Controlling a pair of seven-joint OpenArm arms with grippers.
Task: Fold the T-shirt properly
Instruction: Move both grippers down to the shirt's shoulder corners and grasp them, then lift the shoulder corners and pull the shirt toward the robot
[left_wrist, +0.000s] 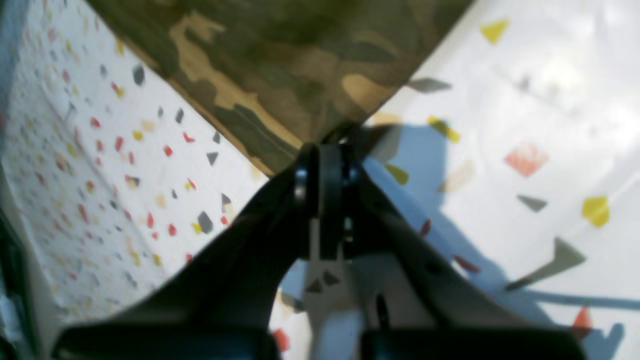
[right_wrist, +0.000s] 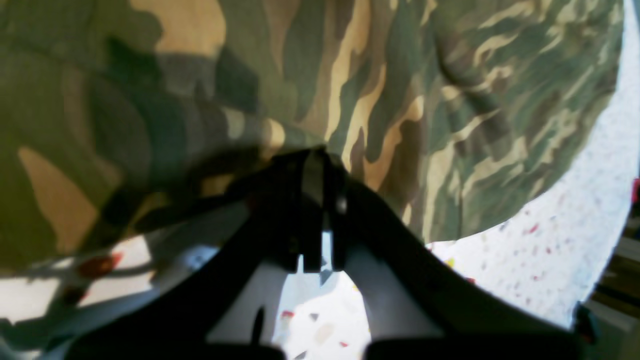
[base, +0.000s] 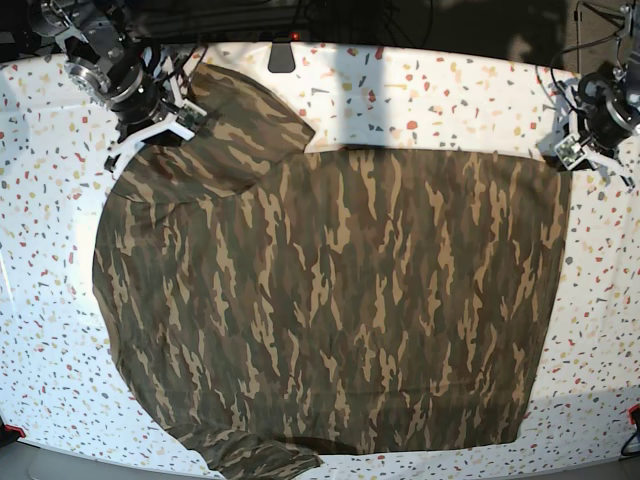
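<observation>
1. Both grippers are what we read first: our left gripper (left_wrist: 325, 150) has its jaws pressed together on a pointed corner of the T-shirt (base: 330, 310), which fans away toward the top of the left wrist view.
2. Our right gripper (right_wrist: 317, 165) also looks pinched onto a bunched edge of the cloth, though shadow and blur hide the exact contact.
3. In the base view the left gripper (base: 585, 140) sits at the upper right of the frame, on the hem corner; the right gripper (base: 160, 120) is at the upper left, by the sleeve and shoulder.
4. We judge that these two holds share the shirt's far edge so that the edge can be lifted and carried as one straight line, keeping the fold even.
5. From both grippers the T-shirt spreads toward the bottom of the frame, lying flat and open on the speckled tabletop (base: 450, 90), filling most of it.
6. One sleeve is tucked near the right gripper; the other pokes out at the lower left.
</observation>
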